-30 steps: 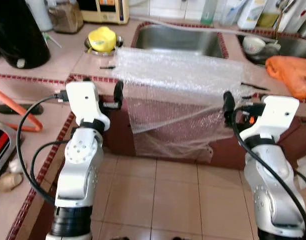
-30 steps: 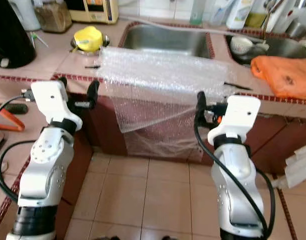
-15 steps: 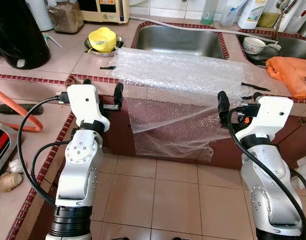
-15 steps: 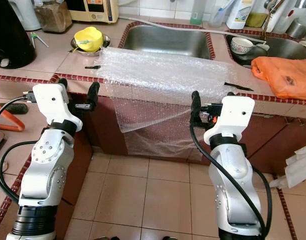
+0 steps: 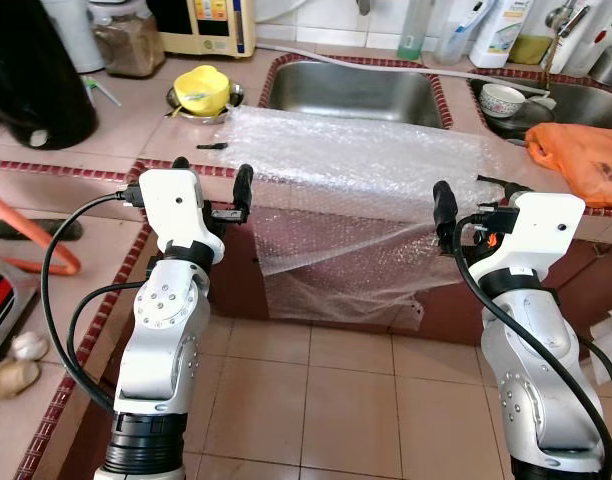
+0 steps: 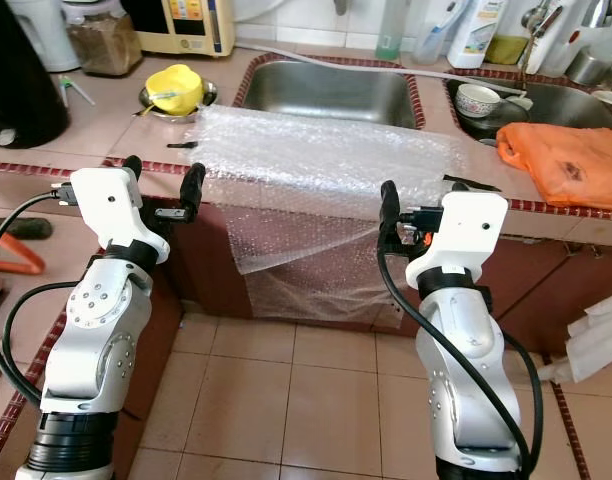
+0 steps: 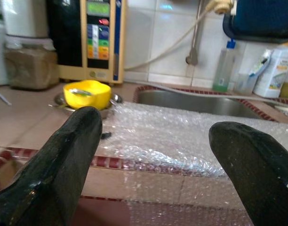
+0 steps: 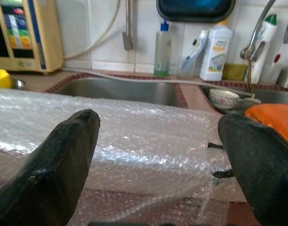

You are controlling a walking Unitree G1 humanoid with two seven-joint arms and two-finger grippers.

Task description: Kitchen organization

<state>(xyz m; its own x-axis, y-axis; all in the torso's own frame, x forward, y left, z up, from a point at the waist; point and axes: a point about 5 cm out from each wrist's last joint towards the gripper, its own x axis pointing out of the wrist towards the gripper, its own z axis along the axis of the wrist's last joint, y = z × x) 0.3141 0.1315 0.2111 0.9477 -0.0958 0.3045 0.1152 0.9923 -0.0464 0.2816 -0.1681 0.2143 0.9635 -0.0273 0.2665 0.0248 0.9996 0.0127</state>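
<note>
A sheet of clear bubble wrap [image 5: 356,160] lies on the tiled counter in front of the sink and hangs over the front edge toward the floor. My left gripper [image 5: 211,168] is raised at the sheet's left end, above the counter edge. It is open, and its black fingers [image 7: 64,155] hold nothing. My right gripper [image 5: 474,192] hovers at the sheet's right end, also open, with the bubble wrap [image 8: 134,136] lying beyond its spread fingertips. Neither gripper touches the sheet.
A steel sink [image 5: 351,92] sits behind the wrap, with a yellow bowl [image 5: 206,88] to its left. An orange cloth [image 5: 581,160] and a small bowl [image 5: 503,98] lie at the right. A black appliance [image 5: 26,85] stands far left. Tiled floor [image 5: 316,400] lies below.
The camera has shifted, so the counter sits a little lower in the picture. My right gripper has edged left toward the wrap's right end. The bubble wrap lies as before.
</note>
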